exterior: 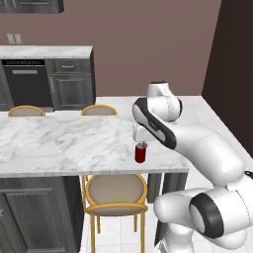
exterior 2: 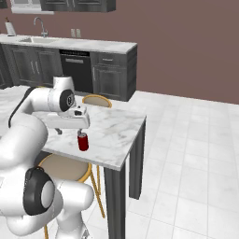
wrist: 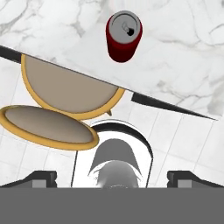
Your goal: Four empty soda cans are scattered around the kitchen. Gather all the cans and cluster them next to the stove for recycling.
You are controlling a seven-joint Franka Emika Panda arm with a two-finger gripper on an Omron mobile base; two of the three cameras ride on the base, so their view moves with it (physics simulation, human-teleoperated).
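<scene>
One red soda can point(exterior: 141, 152) is standing upright on the marble island counter point(exterior: 59, 141), close to the counter's near edge and not far from its corner. Its silver top is showing plainly from above in the hand view point(wrist: 124, 36), where the can is sitting on the stone just beyond the counter's dark edge. The gripper point(wrist: 112, 177) is hanging above and a little to the near side of the can, not touching it, with its two dark fingertips point(wrist: 40, 177) spread as wide as they go and nothing between them. From the right base view the hand point(exterior 2: 70, 122) is hovering over the counter just beside and above the can point(exterior 2: 83, 141). A round stool point(exterior: 116, 193) with a tan seat and yellow wooden rim is tucked partly under the counter right below the can. Along the back wall a run of dark cabinets point(exterior 2: 112, 74) with a dishwasher point(exterior 2: 75, 70) is standing under a pale countertop.
</scene>
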